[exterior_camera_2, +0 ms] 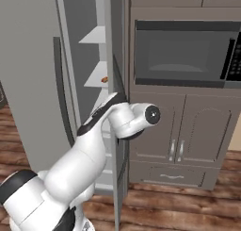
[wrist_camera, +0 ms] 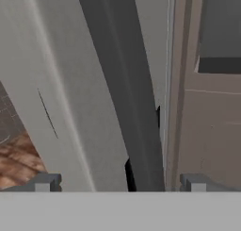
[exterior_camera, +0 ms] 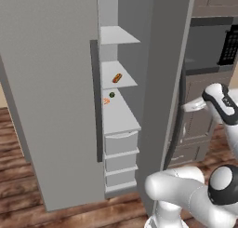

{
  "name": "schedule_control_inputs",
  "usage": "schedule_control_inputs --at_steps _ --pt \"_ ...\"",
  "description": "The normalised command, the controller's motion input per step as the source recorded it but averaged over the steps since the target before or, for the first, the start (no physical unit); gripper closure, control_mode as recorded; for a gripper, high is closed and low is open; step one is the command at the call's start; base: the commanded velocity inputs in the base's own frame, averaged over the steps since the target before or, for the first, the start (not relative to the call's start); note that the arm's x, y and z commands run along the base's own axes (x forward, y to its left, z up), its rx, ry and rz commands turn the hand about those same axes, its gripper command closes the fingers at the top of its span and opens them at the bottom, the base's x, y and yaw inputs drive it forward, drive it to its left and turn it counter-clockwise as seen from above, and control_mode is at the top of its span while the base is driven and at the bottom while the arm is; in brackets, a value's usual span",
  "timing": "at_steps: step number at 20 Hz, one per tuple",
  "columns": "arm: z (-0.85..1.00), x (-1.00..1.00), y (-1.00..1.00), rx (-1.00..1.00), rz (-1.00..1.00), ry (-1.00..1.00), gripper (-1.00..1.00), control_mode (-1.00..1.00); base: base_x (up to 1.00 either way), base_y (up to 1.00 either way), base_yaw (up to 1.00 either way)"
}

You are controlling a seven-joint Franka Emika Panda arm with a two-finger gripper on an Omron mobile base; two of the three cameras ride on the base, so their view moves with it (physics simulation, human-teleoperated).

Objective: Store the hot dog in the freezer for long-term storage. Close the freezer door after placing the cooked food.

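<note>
Left base view: the hot dog (exterior_camera: 117, 77) is already lying on a middle shelf of the freezer (exterior_camera: 122, 55), and the freezer door (exterior_camera: 51, 97) is swung wide open. Right base view: the arm is folded up tight against the fridge's edge. Hand view: end effector (wrist_camera: 120, 183) is spread wide, holding nothing. My worry is it snags that edge while reaching round for the door

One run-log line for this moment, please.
hot dog: on freezer shelf | freezer door: open | gripper: open, empty
</note>
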Motion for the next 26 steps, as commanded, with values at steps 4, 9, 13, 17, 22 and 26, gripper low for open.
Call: schedule_control_inputs --at_steps 4,9,13,17,22,26 --pt "0.00 -0.02 -0.23 0.02 0.00 -0.29 -1.00 -1.00 0.00 0.00 0.00" --pt "0.00 -0.17 -0.24 0.03 0.00 -0.24 -1.00 -1.00 0.00 0.00 0.00" --pt "0.00 0.00 -0.16 0.03 0.01 -0.11 -1.00 -1.00 0.00 0.00 0.00" --pt "0.00 0.15 0.00 0.00 0.03 0.00 -1.00 -1.00 0.00 0.00 0.00" --pt "0.00 0.36 0.00 0.00 0.13 0.12 -1.00 -1.00 0.00 0.00 0.00" --pt "0.00 0.48 0.02 0.00 0.21 0.18 -1.00 -1.00 0.00 0.00 0.00"
